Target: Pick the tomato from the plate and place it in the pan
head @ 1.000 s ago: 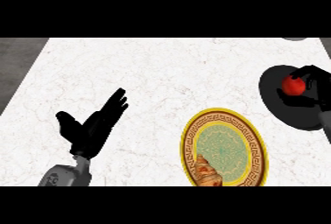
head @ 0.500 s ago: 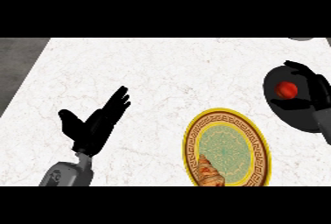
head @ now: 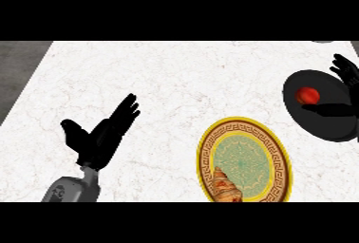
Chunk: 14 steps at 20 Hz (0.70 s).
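Observation:
The red tomato (head: 307, 95) lies inside the black pan (head: 328, 129) at the right edge of the counter. My right hand (head: 345, 70) hovers over the pan, dark against it. Its fingers spread above and to the right of the tomato, its thumb (head: 326, 109) reaches in just below, and neither closes on the tomato. The yellow-rimmed plate (head: 207, 156) with a green patterned centre sits at the lower middle right. My left hand (head: 101, 135) rests open at the lower left, fingers pointing up and right, holding nothing.
A brown pastry-like item (head: 226, 188) lies on the plate's lower part. The white marble counter (head: 175, 80) stretches across the view, with a dark floor strip (head: 21, 71) beyond its left edge. A small grey object (head: 322, 41) peeks in at the top right.
My right hand has opened and drawn off the tomato, which now shows fully in the pan. The left hand has kept its pose.

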{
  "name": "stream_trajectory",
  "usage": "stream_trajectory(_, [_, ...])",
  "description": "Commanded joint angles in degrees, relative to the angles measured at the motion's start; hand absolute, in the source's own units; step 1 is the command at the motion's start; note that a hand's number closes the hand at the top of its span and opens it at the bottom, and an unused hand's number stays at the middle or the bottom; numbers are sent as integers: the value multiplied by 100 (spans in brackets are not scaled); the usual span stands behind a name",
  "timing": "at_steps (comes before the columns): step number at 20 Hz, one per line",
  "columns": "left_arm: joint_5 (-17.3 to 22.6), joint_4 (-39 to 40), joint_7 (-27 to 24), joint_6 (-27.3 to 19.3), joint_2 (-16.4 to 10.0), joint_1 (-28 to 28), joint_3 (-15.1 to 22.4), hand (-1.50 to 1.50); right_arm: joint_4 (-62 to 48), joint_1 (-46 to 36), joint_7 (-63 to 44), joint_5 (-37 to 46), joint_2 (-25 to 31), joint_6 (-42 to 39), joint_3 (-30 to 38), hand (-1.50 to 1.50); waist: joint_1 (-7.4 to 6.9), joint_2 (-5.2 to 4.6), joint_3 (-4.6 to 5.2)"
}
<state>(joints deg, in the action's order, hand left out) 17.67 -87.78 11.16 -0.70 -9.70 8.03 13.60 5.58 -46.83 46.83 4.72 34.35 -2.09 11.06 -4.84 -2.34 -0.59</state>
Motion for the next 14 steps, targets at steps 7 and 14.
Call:
stream_trajectory(7, [37,-135,16,70,-92,-187,-47,0,-151,580,463,-7,906,-2336,0,-150,28,10,-13])
stream_trajectory(14, [64,-101,50,39,-22,-179,-56,0,87,993,775,42,1143,-3054,-79,-150,107,13,-32])
